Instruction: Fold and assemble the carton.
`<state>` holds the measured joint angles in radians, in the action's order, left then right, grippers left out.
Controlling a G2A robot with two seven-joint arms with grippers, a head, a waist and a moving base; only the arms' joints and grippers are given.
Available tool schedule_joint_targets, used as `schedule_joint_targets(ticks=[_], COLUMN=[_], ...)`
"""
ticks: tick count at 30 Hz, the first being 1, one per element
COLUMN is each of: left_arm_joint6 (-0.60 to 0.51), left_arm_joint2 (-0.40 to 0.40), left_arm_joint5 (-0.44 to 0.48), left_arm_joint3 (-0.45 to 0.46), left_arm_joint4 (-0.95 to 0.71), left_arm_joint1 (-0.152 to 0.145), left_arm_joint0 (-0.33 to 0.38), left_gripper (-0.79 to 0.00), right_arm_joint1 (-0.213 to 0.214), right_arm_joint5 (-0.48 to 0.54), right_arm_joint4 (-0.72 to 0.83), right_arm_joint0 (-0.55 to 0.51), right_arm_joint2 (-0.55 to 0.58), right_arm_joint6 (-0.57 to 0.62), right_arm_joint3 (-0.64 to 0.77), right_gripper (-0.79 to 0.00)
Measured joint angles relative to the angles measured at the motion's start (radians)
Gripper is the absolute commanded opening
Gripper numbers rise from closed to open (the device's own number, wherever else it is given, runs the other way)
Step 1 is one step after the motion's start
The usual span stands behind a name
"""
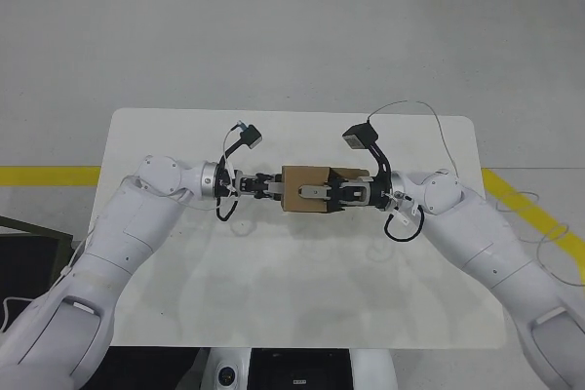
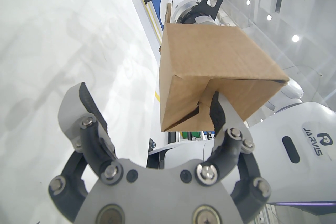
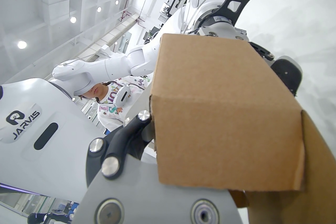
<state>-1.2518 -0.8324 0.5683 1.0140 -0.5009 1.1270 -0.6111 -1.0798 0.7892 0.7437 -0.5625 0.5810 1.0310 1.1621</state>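
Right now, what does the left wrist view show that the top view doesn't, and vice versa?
Only the left wrist view: the carton end-on, its flaps folded with a dark slit between them, and one fingertip of the open left gripper against that end. Only the top view: the whole white table, with the carton over its middle and an arm at each end. Both: the brown carton and the left gripper.

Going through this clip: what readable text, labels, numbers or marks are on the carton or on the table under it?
Carton: none. Every face that shows in the top view and both wrist views is plain brown cardboard, with no label, number or stamp.
Table: none. Its white top carries no print, sticker or mark.
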Motion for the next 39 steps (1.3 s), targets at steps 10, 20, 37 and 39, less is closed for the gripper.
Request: schedule_joint_targets(ticks=[10, 20, 37, 39], left_arm_joint6=[0.005, 0.068, 0.193, 0.195], left_arm_joint2=[-0.010, -0.074, -0.217, -0.232], left_arm_joint5=[0.005, 0.069, 0.152, 0.149], left_arm_joint3=[-0.038, 0.010, 0.174, 0.191], left_arm_joint4=[0.010, 0.130, 0.405, 0.422], left_arm_joint1=[-0.003, -0.042, -0.115, -0.123], left_arm_joint0=[0.013, 0.007, -0.080, -0.096], left_gripper=[0.000, 0.000, 0.000, 0.000], right_arm_joint1=[0.002, -0.020, -0.185, -0.206], right_arm_joint5=[-0.019, -0.122, -0.172, -0.175], right_arm_joint4=[-0.013, 0.015, -0.027, -0.035], right_arm_joint0=[0.005, 0.031, 0.103, 0.106], right_arm_joint2=[0.001, -0.013, -0.124, -0.136], right_arm_joint6=[0.019, 0.122, 0.130, 0.123], right_arm_joint3=[-0.032, -0.135, -0.363, -0.385], right_gripper=[-0.785, -0.785, -0.733, -0.733])
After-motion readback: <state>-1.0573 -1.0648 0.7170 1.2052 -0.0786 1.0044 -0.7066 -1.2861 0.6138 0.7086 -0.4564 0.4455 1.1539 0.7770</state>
